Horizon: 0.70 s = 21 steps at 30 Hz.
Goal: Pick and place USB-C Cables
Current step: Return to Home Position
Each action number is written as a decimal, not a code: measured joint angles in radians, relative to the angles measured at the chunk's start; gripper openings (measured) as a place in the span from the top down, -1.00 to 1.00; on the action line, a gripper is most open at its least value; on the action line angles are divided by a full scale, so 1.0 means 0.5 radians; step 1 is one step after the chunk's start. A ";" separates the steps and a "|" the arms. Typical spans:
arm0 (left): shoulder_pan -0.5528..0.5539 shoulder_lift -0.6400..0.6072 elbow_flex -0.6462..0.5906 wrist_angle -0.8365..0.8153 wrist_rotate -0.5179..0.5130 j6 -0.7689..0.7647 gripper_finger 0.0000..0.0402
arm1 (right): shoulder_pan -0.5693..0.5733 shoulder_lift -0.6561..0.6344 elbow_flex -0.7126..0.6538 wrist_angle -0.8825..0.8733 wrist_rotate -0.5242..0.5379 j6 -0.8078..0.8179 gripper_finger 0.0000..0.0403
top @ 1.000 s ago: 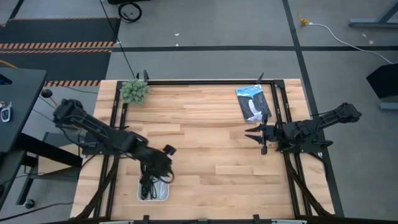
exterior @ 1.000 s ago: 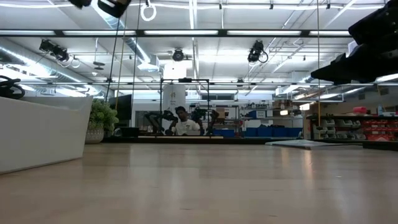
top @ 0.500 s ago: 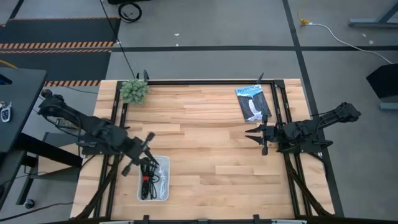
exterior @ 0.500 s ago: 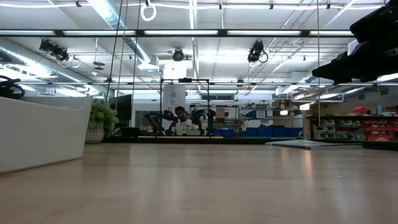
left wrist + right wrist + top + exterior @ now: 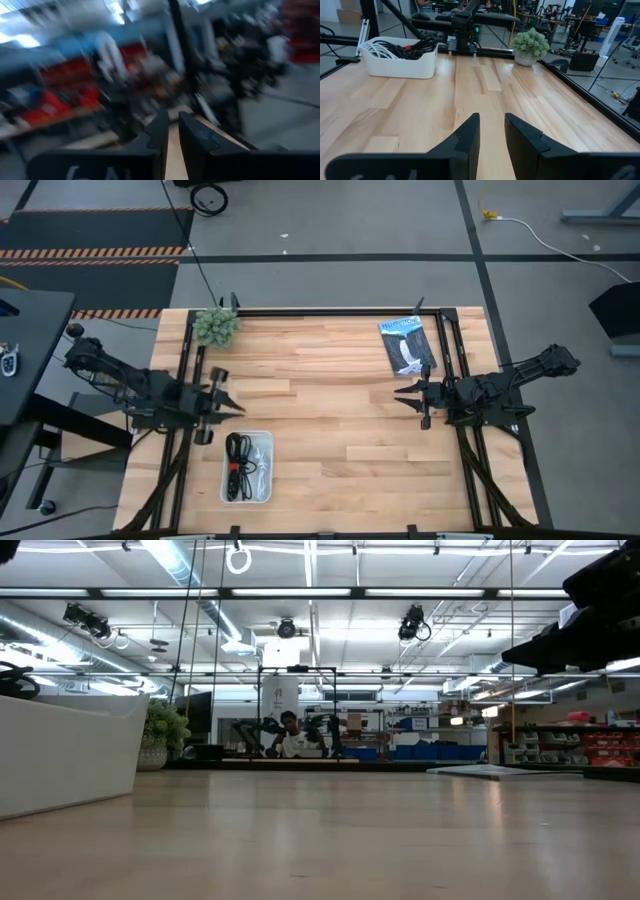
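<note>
The USB-C cables (image 5: 240, 463) lie coiled together in a white bin (image 5: 263, 492) near the table's near-left corner, black ones on top and white beside them. The right wrist view shows them in the bin (image 5: 400, 67) too, white cables (image 5: 376, 48) at one end and black cables (image 5: 416, 47) at the other. My left gripper (image 5: 236, 407) hovers level at the table's left edge, just beyond the bin's far side, pointing right, with a narrow gap (image 5: 172, 125). My right gripper (image 5: 400, 395) waits open at the right edge, pointing left (image 5: 492, 122).
A fuzzy green plant (image 5: 216, 326) stands at the far-left corner (image 5: 530, 44). A flat black-and-blue packet (image 5: 405, 345) lies at the far right, near my right gripper. Bare wood spans the middle of the table (image 5: 330, 410). A person (image 5: 290, 737) sits far behind the table.
My left gripper has risen from over the bin and drawn back toward the table's left and far side. It has swung from pointing down into the bin to pointing level to the right. The cables stay in the bin. My right arm has kept still.
</note>
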 joint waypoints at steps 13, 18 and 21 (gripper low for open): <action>0.289 -0.057 -0.557 0.563 -0.035 -0.007 0.75 | 0.000 0.000 0.000 0.005 0.000 0.000 0.52; 0.462 -0.091 -0.588 0.639 0.104 -0.040 0.75 | 0.000 0.000 0.000 0.005 0.000 0.000 0.52; 0.553 -0.125 -0.590 0.613 0.282 -0.075 0.79 | 0.000 0.000 -0.001 0.005 0.000 0.000 0.52</action>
